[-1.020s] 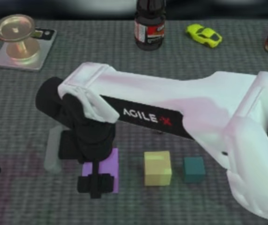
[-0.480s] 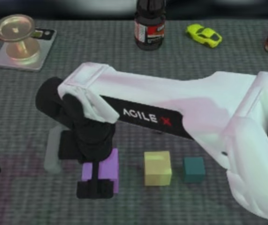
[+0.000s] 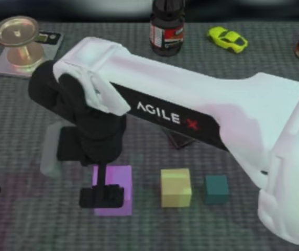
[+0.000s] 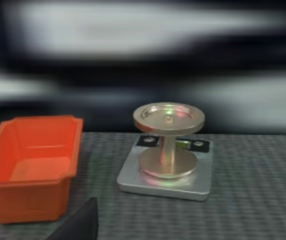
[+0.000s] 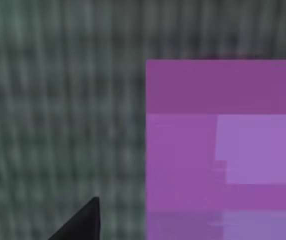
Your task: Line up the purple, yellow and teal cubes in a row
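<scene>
A large light-purple cube [image 3: 113,190] sits on the table directly under the right gripper [image 3: 102,197], partly covered by it in the top view. To the gripper's right along the same line stand the pale yellow cube [image 3: 176,187] and, beyond that, the small dark teal cube [image 3: 216,189], each apart from its neighbour. All three already look close to a straight row.

The right arm [image 3: 191,115] reaches across the table from the right side, its black gripper above the purple cube's near-left part. Whether its fingers are spread or closed cannot be told. In the right wrist view the purple cube [image 5: 223,150] fills one side and appears to rest flat on the mat.

The step in hand looks like clearing away from the placed purple cube. To do it well, the gripper should rise straight up, avoiding any sideways drag that could nudge the cube out of line or toward the yellow one.

Only a tip of the left gripper is in view, at the left edge of the top view; its wrist camera faces a metal stand [image 4: 168,145] and an orange bin [image 4: 30,165].
</scene>
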